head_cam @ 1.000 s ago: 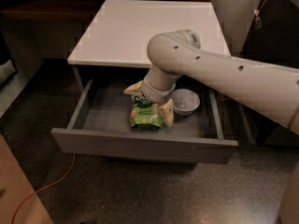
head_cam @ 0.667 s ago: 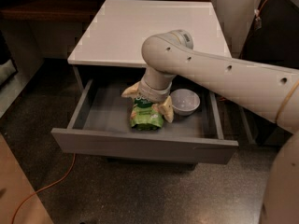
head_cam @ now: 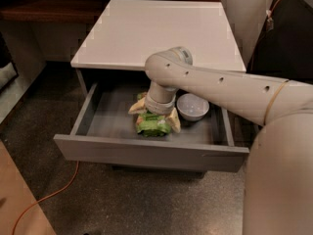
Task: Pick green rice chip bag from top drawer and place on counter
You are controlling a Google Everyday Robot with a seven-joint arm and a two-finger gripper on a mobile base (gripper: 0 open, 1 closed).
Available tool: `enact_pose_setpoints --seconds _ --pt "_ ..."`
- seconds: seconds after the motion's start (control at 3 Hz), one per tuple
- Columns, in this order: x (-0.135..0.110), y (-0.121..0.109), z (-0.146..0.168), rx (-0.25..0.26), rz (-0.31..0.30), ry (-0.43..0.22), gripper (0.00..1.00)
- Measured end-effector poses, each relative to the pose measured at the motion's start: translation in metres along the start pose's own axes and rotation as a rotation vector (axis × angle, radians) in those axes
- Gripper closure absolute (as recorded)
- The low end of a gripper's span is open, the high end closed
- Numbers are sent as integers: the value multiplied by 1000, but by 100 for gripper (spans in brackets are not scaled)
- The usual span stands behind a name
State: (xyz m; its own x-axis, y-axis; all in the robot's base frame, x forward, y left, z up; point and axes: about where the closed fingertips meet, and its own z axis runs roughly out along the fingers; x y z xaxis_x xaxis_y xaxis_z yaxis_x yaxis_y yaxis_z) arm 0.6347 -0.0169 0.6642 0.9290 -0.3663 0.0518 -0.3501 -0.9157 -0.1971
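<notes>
Jaws of the gripper are seen spread inside the top drawer, one either side of the green rice chip bag. The bag lies flat directly beneath, its long axis judged front to back, just beside a white bowl.

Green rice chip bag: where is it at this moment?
In the camera view the green rice chip bag lies in the open top drawer, near its middle, just left of the white bowl, with the gripper directly over it.
</notes>
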Motion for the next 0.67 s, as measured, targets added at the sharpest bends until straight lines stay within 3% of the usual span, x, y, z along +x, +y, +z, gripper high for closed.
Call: enact_pose_setpoints --seconds 0.67 --pt "22 -11 41 -8 -14 11 0"
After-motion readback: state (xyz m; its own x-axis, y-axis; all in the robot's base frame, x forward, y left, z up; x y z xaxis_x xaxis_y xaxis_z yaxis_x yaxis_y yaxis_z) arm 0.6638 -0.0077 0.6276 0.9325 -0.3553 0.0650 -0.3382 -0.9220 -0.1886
